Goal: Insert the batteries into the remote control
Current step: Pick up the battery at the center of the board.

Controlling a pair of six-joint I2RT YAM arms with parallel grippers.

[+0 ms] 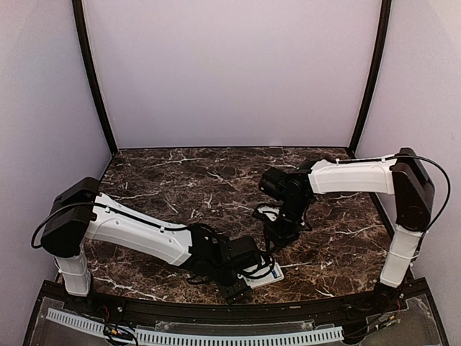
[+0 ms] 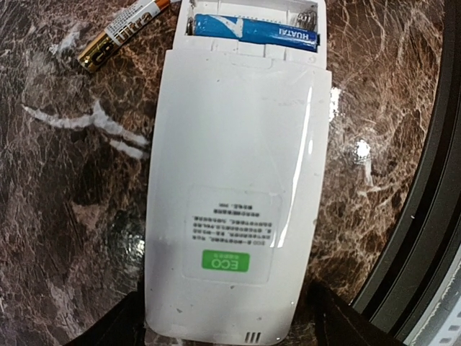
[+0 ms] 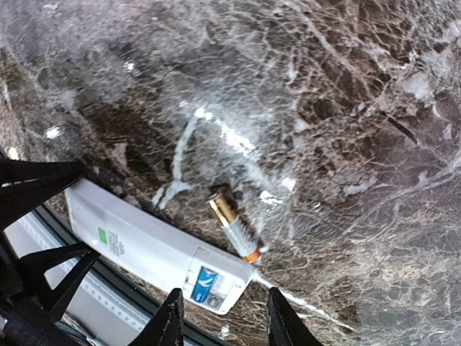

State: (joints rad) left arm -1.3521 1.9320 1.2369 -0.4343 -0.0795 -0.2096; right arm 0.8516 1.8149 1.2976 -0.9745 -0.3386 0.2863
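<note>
The remote control (image 2: 238, 194) lies back up on the marble, its battery bay open at the far end. One blue battery (image 2: 252, 30) sits in the bay. A second battery (image 2: 126, 29), gold and silver with an orange tip, lies loose on the table beside the bay. My left gripper (image 2: 227, 328) has a finger on each side of the remote's near end and is opening. My right gripper (image 3: 223, 321) is open and empty, hovering above the bay end (image 3: 209, 281) and the loose battery (image 3: 234, 225). In the top view the remote (image 1: 271, 274) is near the front edge.
The table's black front rim (image 2: 425, 216) runs close along the remote's side. A small flat white piece (image 1: 268, 213) lies on the marble beside the right wrist. The tent walls enclose the back and sides.
</note>
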